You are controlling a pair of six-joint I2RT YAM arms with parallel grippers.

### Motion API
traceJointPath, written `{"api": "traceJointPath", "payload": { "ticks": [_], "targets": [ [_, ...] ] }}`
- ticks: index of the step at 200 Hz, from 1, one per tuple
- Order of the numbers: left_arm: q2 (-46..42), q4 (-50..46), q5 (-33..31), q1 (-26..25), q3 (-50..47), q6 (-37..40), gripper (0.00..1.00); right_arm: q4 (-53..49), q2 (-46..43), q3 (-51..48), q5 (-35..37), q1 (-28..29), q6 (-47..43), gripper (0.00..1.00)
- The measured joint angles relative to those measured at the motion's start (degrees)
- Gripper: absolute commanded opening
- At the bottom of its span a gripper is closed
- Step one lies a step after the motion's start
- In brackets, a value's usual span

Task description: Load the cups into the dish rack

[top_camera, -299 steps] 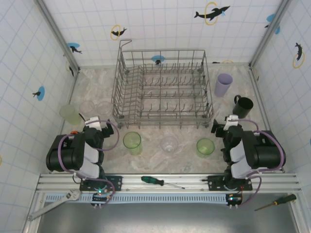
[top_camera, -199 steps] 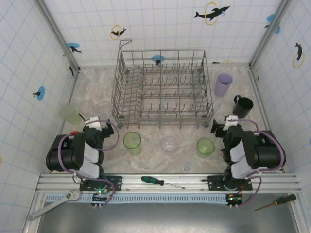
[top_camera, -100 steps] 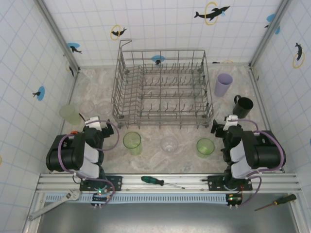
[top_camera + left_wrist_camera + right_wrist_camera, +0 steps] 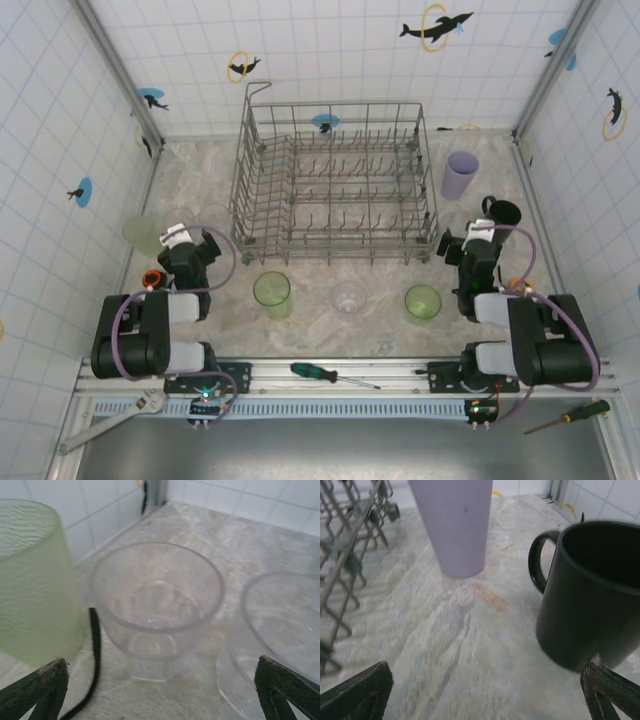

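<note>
L claw (image 4: 160, 692) open nr clear cup (image 4: 157, 605) (upright).

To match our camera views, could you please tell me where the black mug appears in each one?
Top external: black mug on the right side, at mid-height of the picture.
Right wrist: black mug on the right side, close up, handle pointing left.
Left wrist: faces a clear tumbler instead.
Shared landmark: the lilac cup, just beyond the mug.

You see bright, even light with faint shadows. In your wrist views the clear round tumbler (image 4: 157, 610) and the black mug with handle (image 4: 592, 595) look softly blurred.
</note>
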Motion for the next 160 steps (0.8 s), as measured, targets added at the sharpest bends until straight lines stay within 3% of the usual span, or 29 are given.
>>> {"api": "traceJointPath", "payload": {
  "ticks": [71, 114, 160],
  "targets": [
    [-2.7, -27.2, -11.7, 0.0, 20.5, -11.1, 0.98, -27.7, -8.4, 10.2, 2.8, 1.0, 11.0, 1.00],
    [-7.9, -38.9, -9.2, 0.0, 25.1, -16.2, 0.98, -45.1, -12.3, 19.4, 0.7, 1.2, 15.0, 1.00],
    [-12.9, -47.7, -1.6, 0.0, 30.8, -17.1, 0.98, -60.4, -15.2, 24.8, -3.3, 1.5, 16.3, 1.00]
  ]
}}
